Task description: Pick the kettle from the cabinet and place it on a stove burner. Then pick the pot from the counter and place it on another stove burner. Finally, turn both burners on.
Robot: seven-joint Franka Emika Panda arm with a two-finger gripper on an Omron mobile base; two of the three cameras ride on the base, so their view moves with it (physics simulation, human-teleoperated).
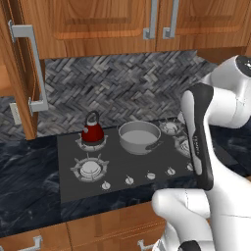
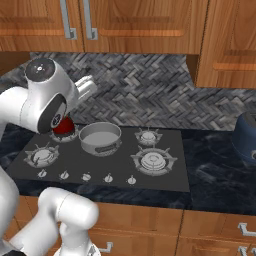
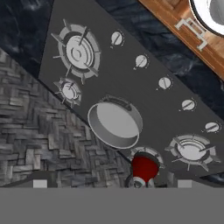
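Kettle (image 1: 92, 131) parked on back-left burner, pot (image 1: 139, 137) at its 3 o'clock on middle burner. Knobs (image 1: 129, 180) next, burners apparently off. Pincer spread? Can't tell.

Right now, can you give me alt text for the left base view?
A dark red kettle sits on the back left burner and a grey pot at the cooktop's back centre. The white arm rises at right; wooden cabinets hang above.

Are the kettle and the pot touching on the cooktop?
Apart. The left base view shows bare dark cooktop between the kettle and the pot.
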